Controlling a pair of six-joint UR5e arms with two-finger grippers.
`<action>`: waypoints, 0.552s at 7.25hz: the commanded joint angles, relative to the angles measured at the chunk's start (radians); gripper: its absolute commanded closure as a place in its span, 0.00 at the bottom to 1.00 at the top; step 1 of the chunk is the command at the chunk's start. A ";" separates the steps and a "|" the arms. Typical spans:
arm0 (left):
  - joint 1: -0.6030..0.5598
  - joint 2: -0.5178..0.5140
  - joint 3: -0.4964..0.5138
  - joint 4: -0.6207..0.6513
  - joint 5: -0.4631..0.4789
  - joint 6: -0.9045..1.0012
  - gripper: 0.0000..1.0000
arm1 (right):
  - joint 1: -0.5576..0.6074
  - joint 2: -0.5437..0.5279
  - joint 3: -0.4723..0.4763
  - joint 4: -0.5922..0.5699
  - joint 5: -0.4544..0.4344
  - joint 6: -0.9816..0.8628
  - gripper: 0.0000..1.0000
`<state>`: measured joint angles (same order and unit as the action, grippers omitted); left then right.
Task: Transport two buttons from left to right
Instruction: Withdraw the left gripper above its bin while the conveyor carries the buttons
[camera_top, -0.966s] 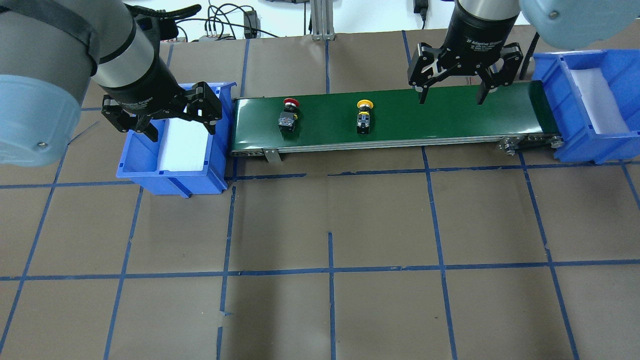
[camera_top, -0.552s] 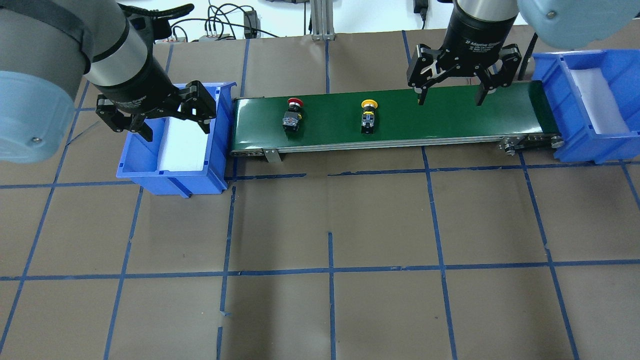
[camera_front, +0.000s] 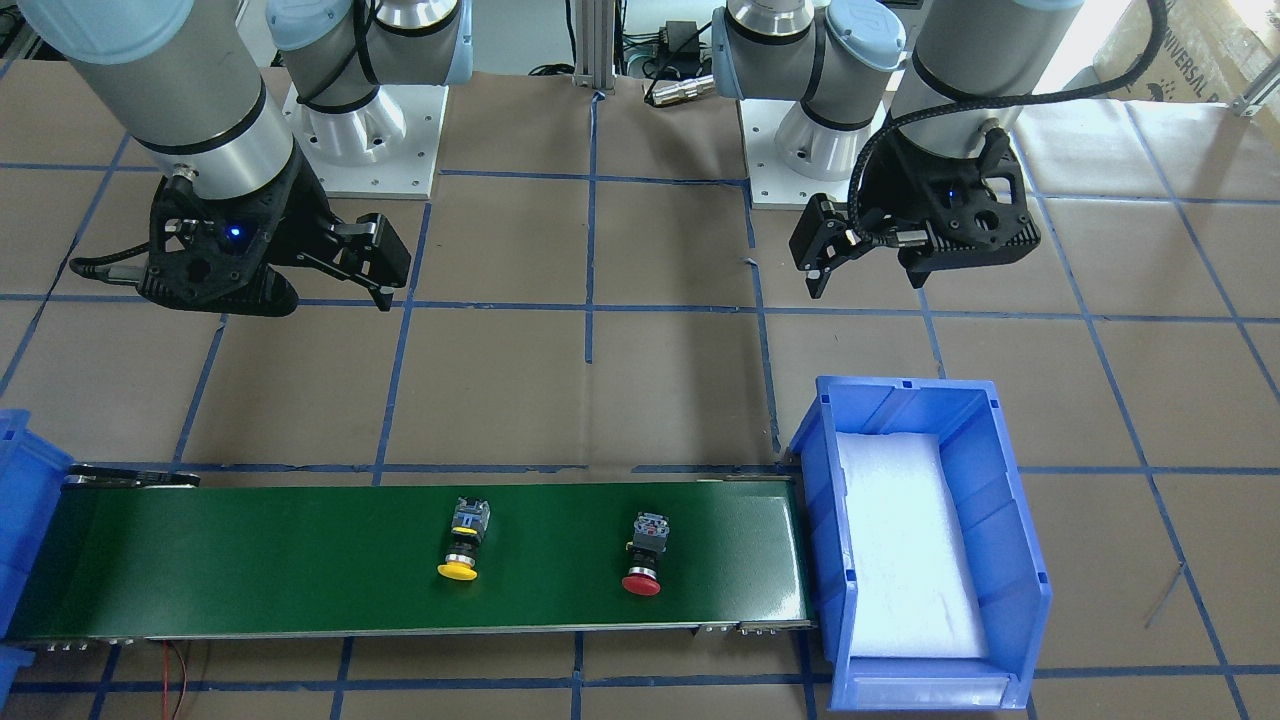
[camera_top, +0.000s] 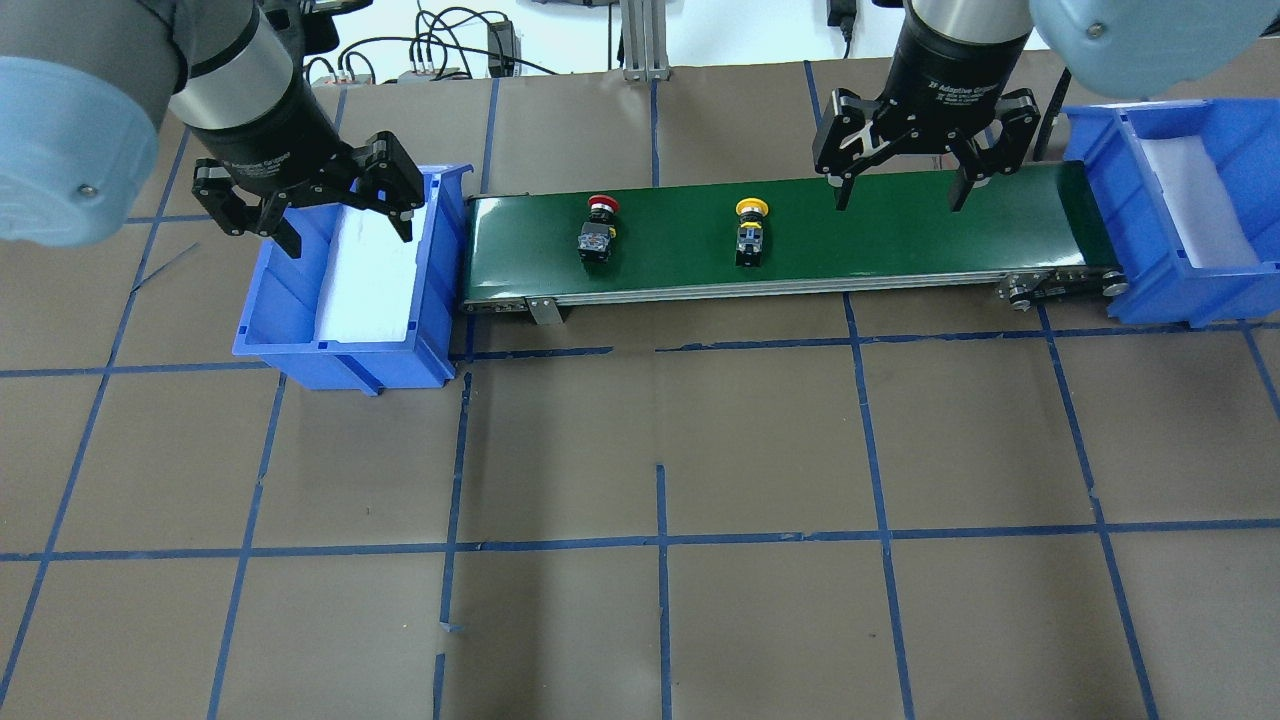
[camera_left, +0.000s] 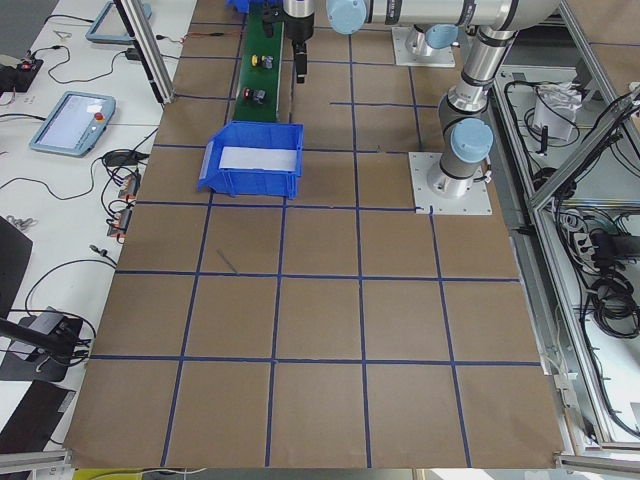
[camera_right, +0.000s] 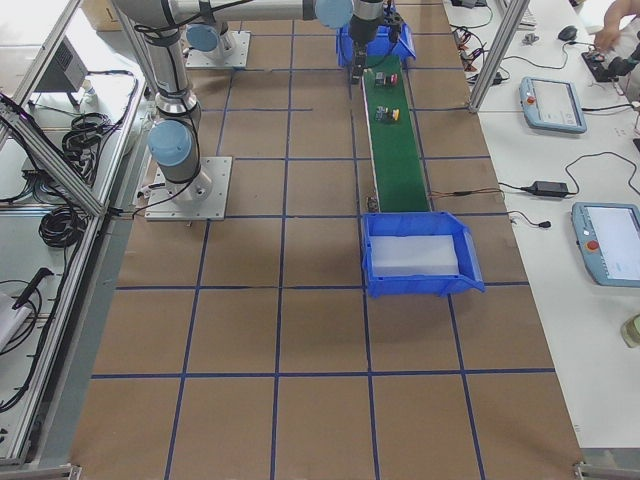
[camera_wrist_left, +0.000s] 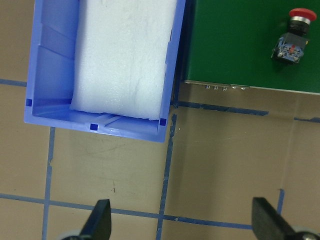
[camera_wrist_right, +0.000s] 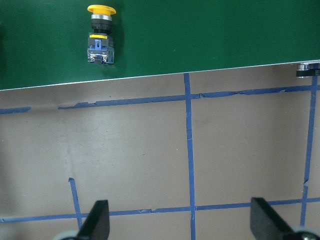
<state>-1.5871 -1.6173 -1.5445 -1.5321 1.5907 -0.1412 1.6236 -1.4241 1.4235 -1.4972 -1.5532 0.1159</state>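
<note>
Claws both spread wide: left claw (camera_top: 348, 235) hangs raised on robot's side of left bin (camera_top: 300, 362), right claw (camera_top: 898, 198) raised beside belt (camera_top: 900, 240). I see both buttons lying on belt, caps pointing away from robot: red button (camera_top: 597, 232) nearer left bin, yellow button (camera_top: 750, 235) mid-belt, well apart. At belt's right end, right bin (camera_top: 1150, 295).

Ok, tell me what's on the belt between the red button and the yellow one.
Nothing. The green belt between the red button and the yellow button is bare, as the overhead and front-facing views both show.
</note>
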 joint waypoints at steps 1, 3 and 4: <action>-0.008 -0.018 0.037 -0.036 0.005 0.003 0.00 | -0.002 0.001 0.002 0.006 -0.005 0.001 0.00; -0.007 -0.038 0.037 -0.025 0.005 0.005 0.00 | -0.002 0.001 0.000 0.002 -0.005 -0.002 0.00; -0.007 -0.039 0.038 -0.022 0.005 0.006 0.00 | -0.001 0.001 0.000 0.002 -0.007 -0.001 0.00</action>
<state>-1.5932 -1.6502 -1.5077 -1.5581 1.5953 -0.1366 1.6223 -1.4235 1.4230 -1.4961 -1.5589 0.1141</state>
